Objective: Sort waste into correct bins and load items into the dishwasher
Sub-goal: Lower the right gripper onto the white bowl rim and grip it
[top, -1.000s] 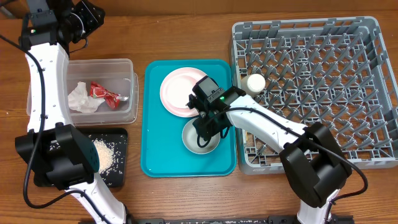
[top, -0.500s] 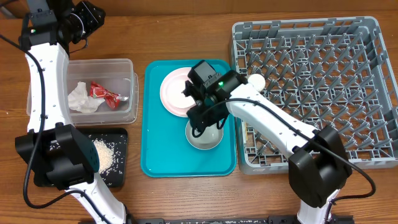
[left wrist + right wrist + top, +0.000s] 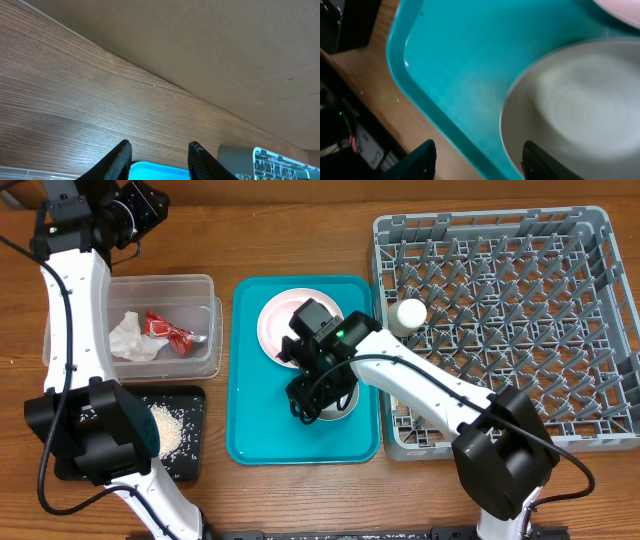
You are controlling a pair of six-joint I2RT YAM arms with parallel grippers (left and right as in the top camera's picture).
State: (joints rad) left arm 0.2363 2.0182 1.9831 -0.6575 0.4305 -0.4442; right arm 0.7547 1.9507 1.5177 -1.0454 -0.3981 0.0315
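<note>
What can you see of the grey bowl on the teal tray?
The grey bowl is round, pale grey and smooth, with faint concentric rings inside; the wrist view is blurred. It sits upright and looks empty on the teal tray, close to the pink plate; whether they touch can't be told. The right gripper is above it, open, one finger over its rim. From overhead the arm hides most of it.

Overhead looks straight down; close right wrist shares teal tray (image 3: pixel 255 415).
</note>
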